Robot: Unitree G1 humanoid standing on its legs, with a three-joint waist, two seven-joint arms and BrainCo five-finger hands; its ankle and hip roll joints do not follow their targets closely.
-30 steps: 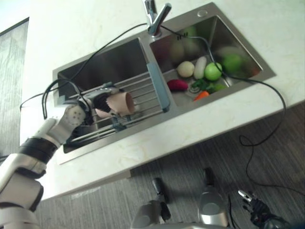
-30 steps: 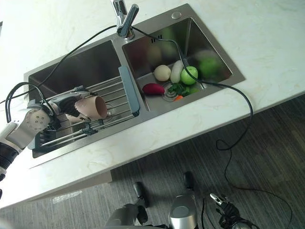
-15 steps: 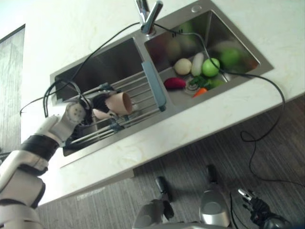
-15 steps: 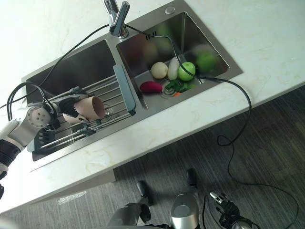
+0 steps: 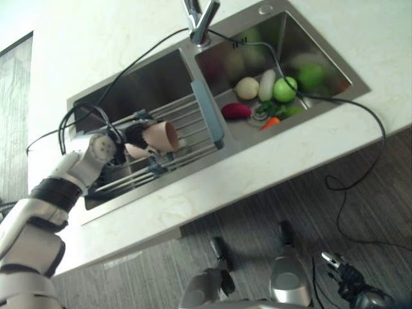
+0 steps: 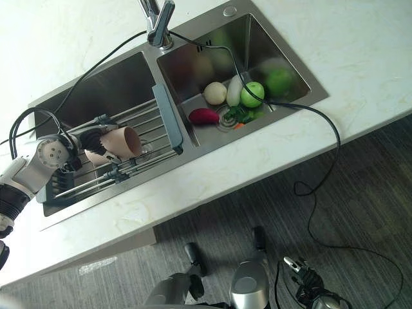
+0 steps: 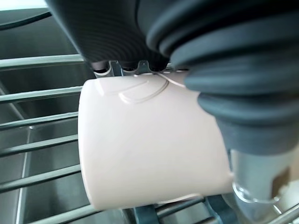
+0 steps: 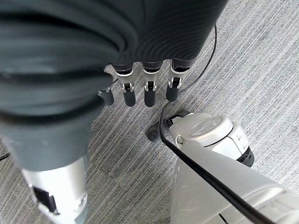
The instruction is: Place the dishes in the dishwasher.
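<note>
Stainless steel makes up the double sink [image 5: 322, 48] before us, set into a pale marbled countertop [image 5: 212, 187], with a chrome tap [image 5: 198, 19] standing behind the divider between its 2 basins. Our side's right basin holds a cream round vegetable [image 5: 246, 88], a white oblong vegetable [image 5: 266, 84], a green apple [image 5: 284, 90], a dark red vegetable [image 5: 236, 111], some green leafy pieces [image 5: 267, 109] and a small orange piece [image 5: 271, 122], all close together around the drain. A black cable [image 5: 360, 109] runs from the tap across this basin and over the counter edge. Across the left basin lies a metal-bar drying rack with a blue-grey end piece [image 5: 207, 111].

Our left hand [image 5: 132, 136] reaches over that rack and is open around a pale pink ceramic cup [image 5: 161, 136]. The cup lies on its side between our open fingers, its open mouth turned toward the rack's blue-grey end, and it sits on the bars. In the left wrist view the cup [image 7: 149, 149] shows its smooth wall against our palm, with the fingers [image 7: 126, 67] open at its top edge and the rack bars passing behind it.

Our right hand [image 8: 145, 91] hangs low over the grey striped floor [image 8: 261, 70], its fingers straight, relaxed and holding nothing
</note>
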